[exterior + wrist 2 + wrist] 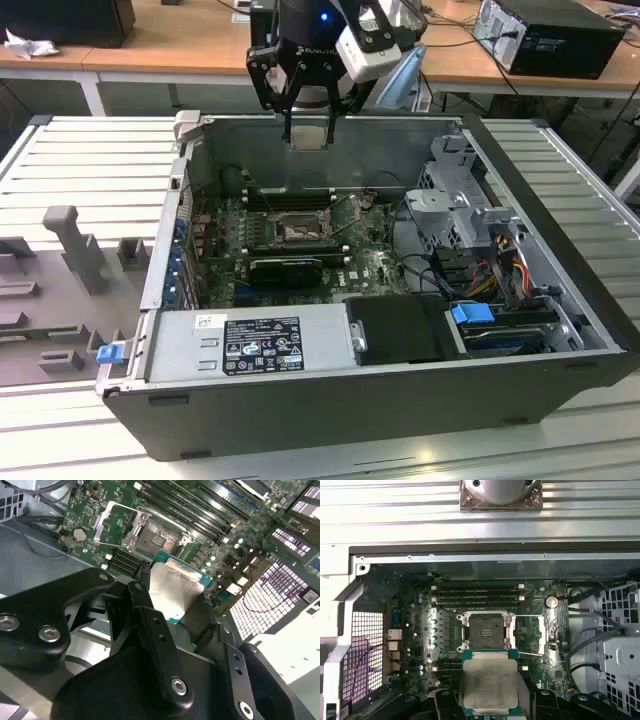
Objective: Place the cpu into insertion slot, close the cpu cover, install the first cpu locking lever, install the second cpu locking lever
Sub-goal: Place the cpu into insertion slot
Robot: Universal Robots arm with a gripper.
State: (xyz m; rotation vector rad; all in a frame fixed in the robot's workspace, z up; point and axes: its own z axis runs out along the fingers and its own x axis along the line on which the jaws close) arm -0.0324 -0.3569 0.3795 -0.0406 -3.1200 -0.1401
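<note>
Presently: open computer case (400,400) lies on its side on a slatted table (90,160); green circuit board (370,262) covers the case floor; claw (309,130) hangs above the case's far edge, gripping the chip by two opposite sides; socket (484,632) near the board's middle lies bare, pin field showing; cover (534,635) swung open, just beside the socket; chip (490,685) held flat, metal top up, well apart from the socket.
</note>
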